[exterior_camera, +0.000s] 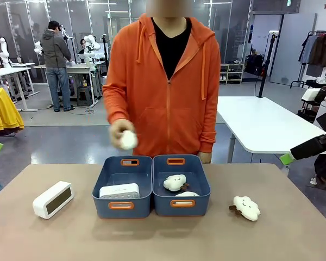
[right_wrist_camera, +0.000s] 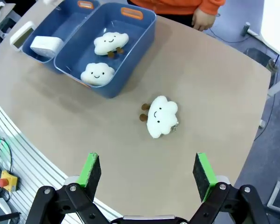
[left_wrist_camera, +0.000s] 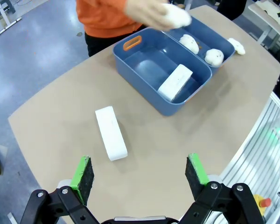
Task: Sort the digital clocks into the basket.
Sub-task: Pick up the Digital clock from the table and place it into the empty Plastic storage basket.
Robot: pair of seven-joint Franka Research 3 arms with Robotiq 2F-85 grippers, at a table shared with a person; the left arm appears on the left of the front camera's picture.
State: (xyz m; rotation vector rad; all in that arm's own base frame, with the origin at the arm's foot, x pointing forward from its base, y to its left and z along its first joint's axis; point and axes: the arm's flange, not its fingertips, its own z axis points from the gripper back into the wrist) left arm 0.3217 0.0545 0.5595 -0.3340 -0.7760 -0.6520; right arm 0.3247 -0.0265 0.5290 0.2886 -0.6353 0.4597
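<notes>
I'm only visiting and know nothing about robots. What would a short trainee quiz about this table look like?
1. True or false: the dark-faced clock lies inside the left basket.
2. How many cloud toys lie in the right basket? A one, B two, C three.
3. Fill the gap: the left gripper, above the table, has its jaws ___.
Key: 1 false, it lies on the table beside that basket; 2 B; 3 open.
</notes>
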